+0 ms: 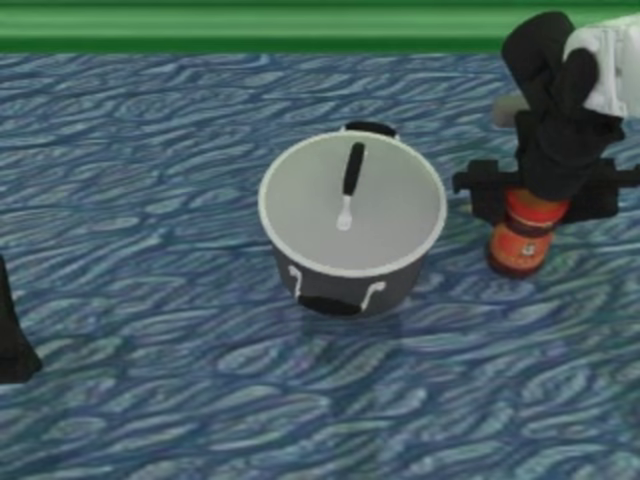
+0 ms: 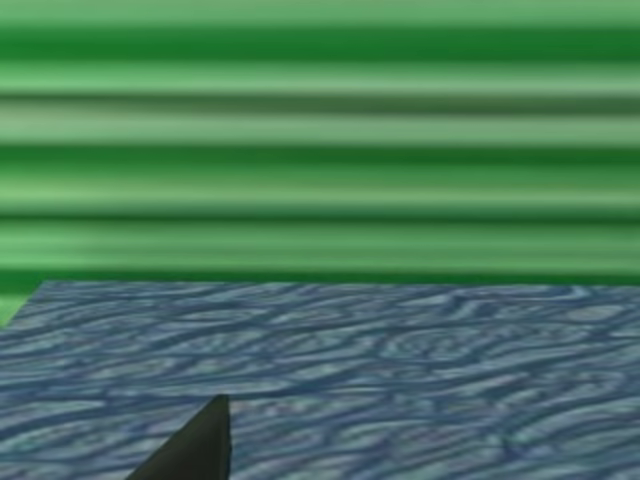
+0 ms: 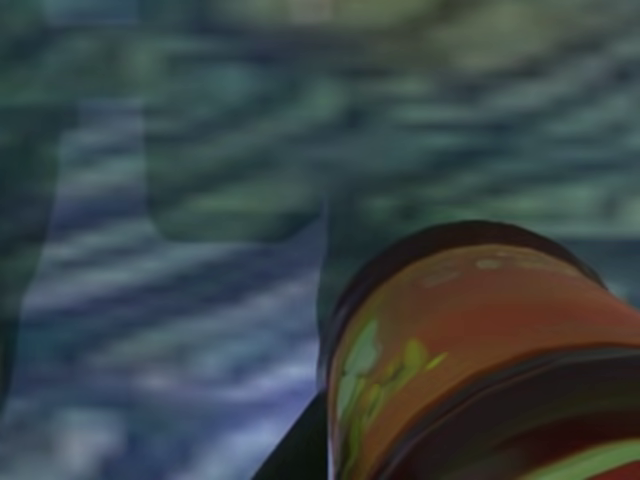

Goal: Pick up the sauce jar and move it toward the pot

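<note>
The pot [image 1: 352, 222], dark grey with a pale lid and a black bar handle, stands at the table's middle. To its right, apart from it, is the sauce jar [image 1: 522, 240], brown with an orange-red top band and an orange label. My right gripper [image 1: 533, 192] comes down from above, shut on the jar's upper part, and hides the lid. The right wrist view shows the jar [image 3: 480, 340] close up with one dark finger [image 3: 300, 450] against its side. Whether the jar rests on the table cannot be told. My left gripper [image 1: 10, 345] is parked at the left edge.
The table is covered with a blue wavy-patterned cloth [image 1: 150, 200]. A green wall [image 1: 250, 25] runs along the far edge. In the left wrist view only one finger [image 2: 200, 450], cloth and wall show.
</note>
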Tool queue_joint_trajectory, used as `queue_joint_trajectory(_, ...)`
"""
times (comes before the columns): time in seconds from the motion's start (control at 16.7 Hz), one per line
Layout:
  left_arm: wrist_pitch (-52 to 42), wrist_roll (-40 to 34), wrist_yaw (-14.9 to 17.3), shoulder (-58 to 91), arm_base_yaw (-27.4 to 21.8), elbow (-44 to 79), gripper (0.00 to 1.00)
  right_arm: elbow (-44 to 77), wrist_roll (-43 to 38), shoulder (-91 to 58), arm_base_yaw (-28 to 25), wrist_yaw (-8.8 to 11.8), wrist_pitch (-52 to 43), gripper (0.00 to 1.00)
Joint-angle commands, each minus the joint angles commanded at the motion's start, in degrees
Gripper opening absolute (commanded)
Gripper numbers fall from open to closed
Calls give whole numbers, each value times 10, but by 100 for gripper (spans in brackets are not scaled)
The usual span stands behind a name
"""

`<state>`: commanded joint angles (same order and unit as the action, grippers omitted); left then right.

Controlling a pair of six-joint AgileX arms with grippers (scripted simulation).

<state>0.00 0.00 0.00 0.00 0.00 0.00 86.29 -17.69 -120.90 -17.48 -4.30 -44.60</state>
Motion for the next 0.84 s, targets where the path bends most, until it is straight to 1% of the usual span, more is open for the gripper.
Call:
queue_joint_trajectory(0.48,0,0,0,0,0,0,100,0,0,0,0,0,0,98)
queue_joint_trajectory(0.54,0,0,0,0,0,0,100,0,0,0,0,0,0,100)
queue_joint_trajectory(0.84,0,0,0,0,0,0,100,0,0,0,0,0,0,100)
